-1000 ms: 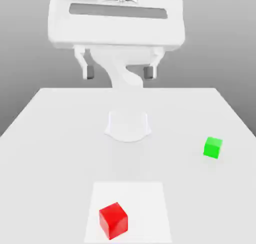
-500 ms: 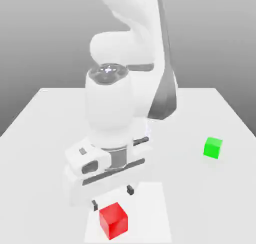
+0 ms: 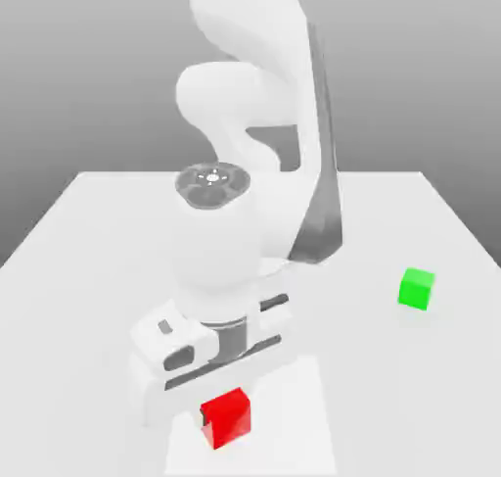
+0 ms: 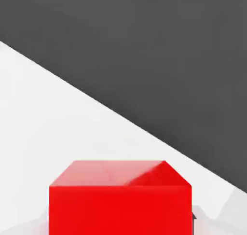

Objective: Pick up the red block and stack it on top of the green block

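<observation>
The hand [image 3: 223, 414] is lowered over the red block [image 3: 227, 417], near the front edge of the worktop [image 3: 88, 240], and its fingers are closed on the block's sides. The block is seen on a lighter square patch [image 3: 308, 416] of the surface. The green block [image 3: 416, 288] is set well apart, toward the exterior view's right, near that side edge, with bare worktop between the two.

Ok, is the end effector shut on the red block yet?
Shut on it. The end effector sits low over the red block, which is held tilted.
</observation>
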You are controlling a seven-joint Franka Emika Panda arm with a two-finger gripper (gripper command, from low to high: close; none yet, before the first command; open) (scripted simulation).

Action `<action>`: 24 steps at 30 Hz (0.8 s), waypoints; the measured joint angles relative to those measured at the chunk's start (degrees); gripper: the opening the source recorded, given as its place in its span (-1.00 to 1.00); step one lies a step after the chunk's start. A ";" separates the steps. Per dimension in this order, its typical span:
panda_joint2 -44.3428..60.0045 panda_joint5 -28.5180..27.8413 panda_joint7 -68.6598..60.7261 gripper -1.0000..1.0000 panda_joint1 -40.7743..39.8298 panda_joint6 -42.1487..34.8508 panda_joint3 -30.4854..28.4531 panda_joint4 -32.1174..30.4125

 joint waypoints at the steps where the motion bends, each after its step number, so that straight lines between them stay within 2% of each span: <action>1: -1.22 0.97 -1.80 -1.00 0.71 -0.45 1.46 -0.67; 6: -6.84 6.67 -12.17 -1.00 7.87 -1.94 8.54 -4.24; 12: -13.31 11.71 -23.57 -1.00 18.91 -3.22 12.72 -8.70; 17: -18.20 13.49 -31.37 -1.00 25.62 -3.77 16.75 -12.59; 24: -23.69 13.00 -40.29 -1.00 35.45 -3.69 23.16 -18.31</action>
